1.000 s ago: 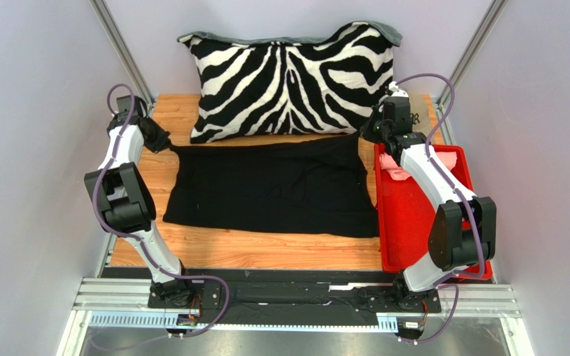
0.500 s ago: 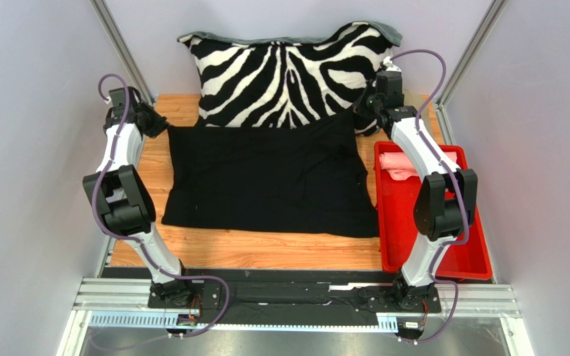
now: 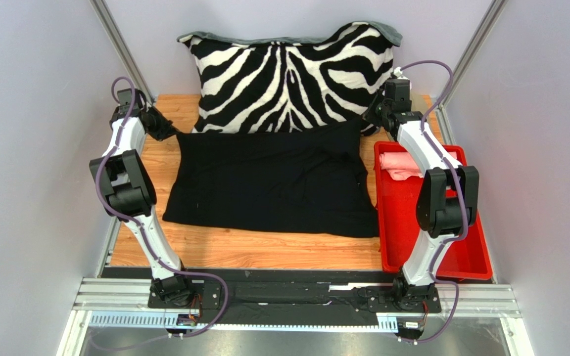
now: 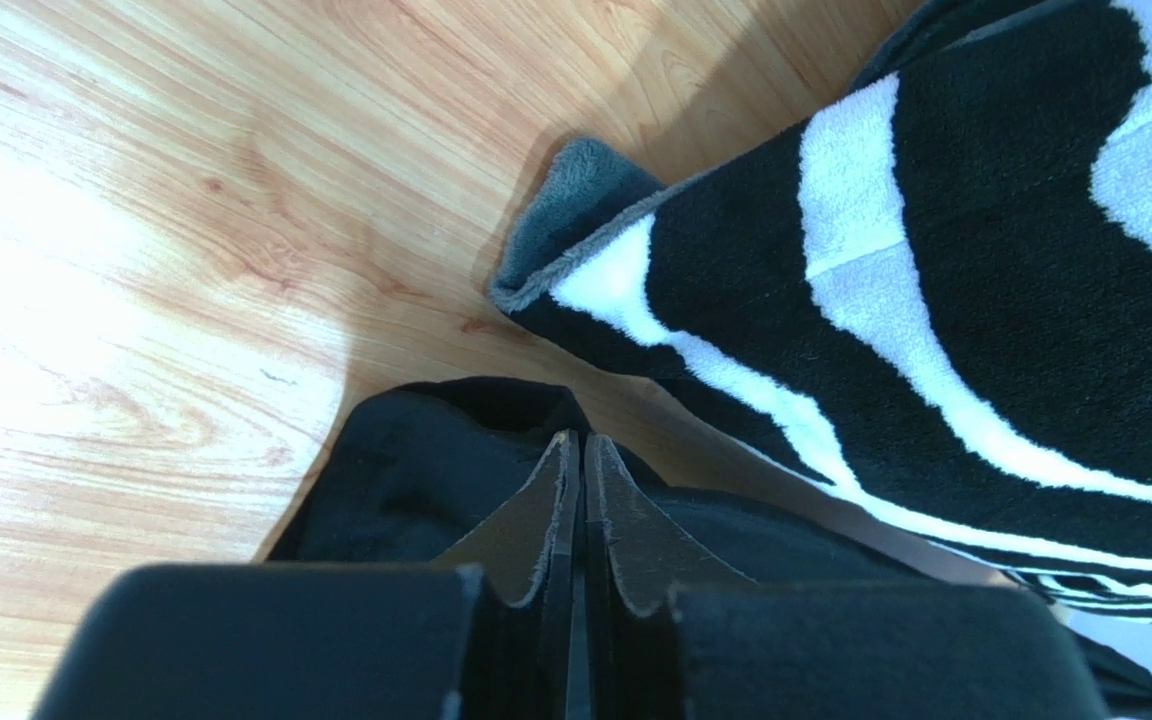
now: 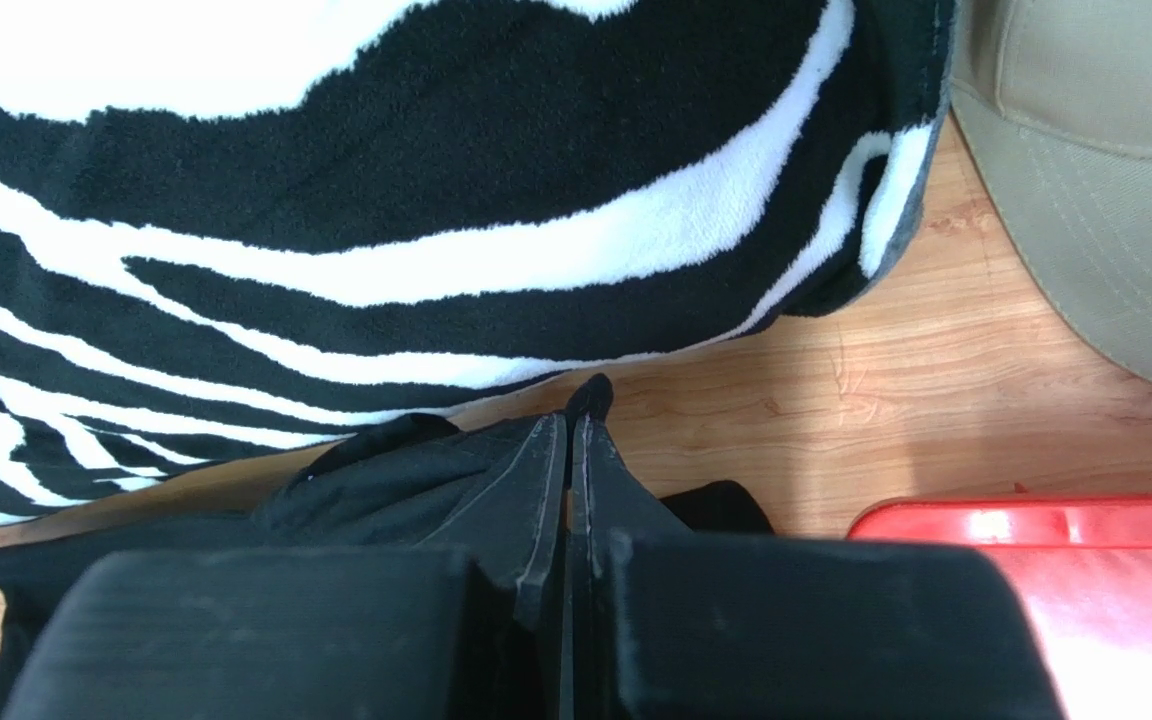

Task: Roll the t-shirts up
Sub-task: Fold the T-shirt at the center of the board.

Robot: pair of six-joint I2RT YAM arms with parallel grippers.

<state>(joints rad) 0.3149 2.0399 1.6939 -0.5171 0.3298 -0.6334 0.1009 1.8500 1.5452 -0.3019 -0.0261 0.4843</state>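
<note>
The black t-shirt (image 3: 269,178) is lying spread on the wooden counter (image 3: 251,252) in the middle of the frame, with its long axis running from left to right. Its upper edge is touching the lower edge of the zebra pillow (image 3: 288,74). The left pincer (image 4: 582,443) is sitting at the upper left corner of this cloth. Its fingers are standing almost together with only a thin slit between them, and the black corner is bunching at the tips, so it seems to be pinching the cloth. The right pincer (image 5: 567,425) is closed on the upper right corner, where a small peak of black cloth is showing between its tips. From both pincers the whole shirt is extending toward the bottom of the frame, so I judge that a roll would be going from the upper edge downward, each arm taking its own corner. I am counting two t-shirts. The second one, the salmon pink t-shirt (image 3: 399,163), is lying in the upper end of the red tray (image 3: 403,237) at the right. There is one pillow, one tray, and one tan cap (image 5: 1108,195) at the upper right of the right wrist view.
</note>
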